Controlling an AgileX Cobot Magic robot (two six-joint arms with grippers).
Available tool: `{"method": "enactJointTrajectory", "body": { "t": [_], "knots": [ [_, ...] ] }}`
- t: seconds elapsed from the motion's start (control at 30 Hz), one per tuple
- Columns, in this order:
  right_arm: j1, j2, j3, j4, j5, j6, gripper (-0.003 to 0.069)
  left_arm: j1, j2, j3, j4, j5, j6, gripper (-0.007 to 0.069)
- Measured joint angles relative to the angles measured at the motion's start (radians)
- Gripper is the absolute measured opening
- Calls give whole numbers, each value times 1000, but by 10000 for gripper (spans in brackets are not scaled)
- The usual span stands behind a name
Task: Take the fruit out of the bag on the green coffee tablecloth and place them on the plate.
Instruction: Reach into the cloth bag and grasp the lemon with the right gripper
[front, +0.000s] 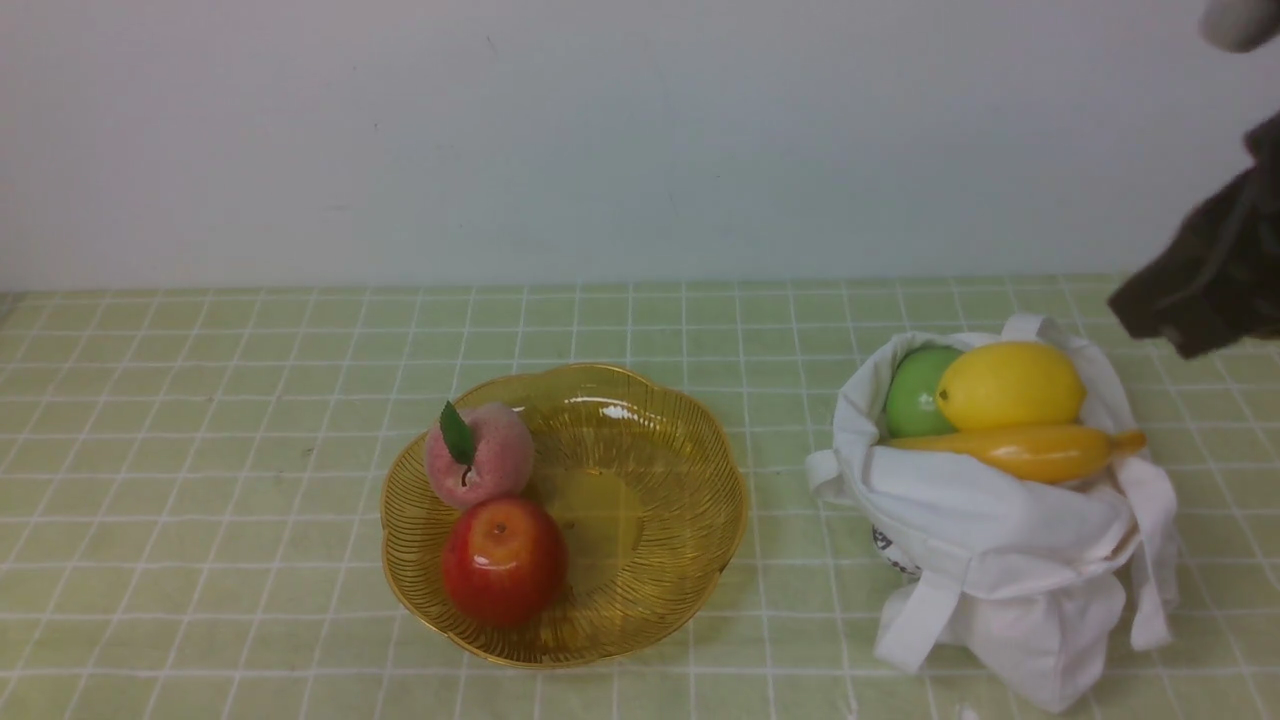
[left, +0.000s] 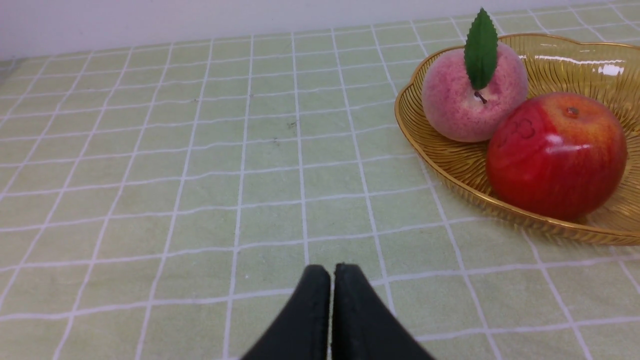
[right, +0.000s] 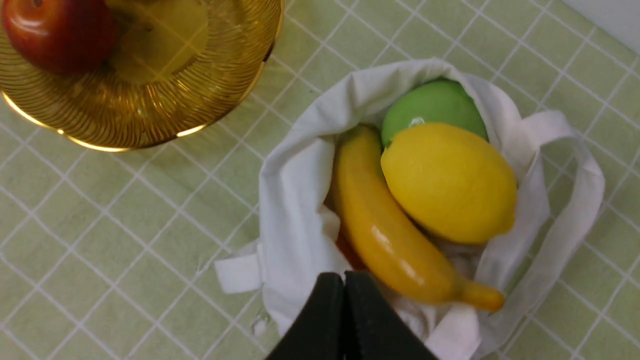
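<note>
The white bag (front: 1010, 540) stands open on the green tablecloth (front: 200, 450) at the right. It holds a yellow lemon (front: 1010, 385), a green apple (front: 915, 392) and a banana (front: 1030, 450); they also show in the right wrist view as lemon (right: 447, 182), apple (right: 430, 102) and banana (right: 385, 230). The amber plate (front: 650, 450) sits in the middle. My right gripper (right: 344, 280) is shut and empty, above the bag; its dark fingers show in the front view. My left gripper (left: 331, 272) is shut and empty, low over the cloth left of the plate (left: 450, 160).
A fuzzy pink peach (front: 478, 453) and a red apple (front: 503, 560) lie in the plate's left half. A white wall rises behind the table. The bag's strap handles (front: 1150, 540) hang over its sides.
</note>
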Motion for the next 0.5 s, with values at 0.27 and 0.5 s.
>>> {"method": "enactJointTrajectory", "body": {
  "t": [0.27, 0.5],
  "knots": [
    [0, 253, -129, -27, 0, -89, 49, 0, 0, 0, 0, 0, 0, -8],
    [0, 364, -147, -58, -3, -154, 296, 0, 0, 0, 0, 0, 0, -8]
  ]
}}
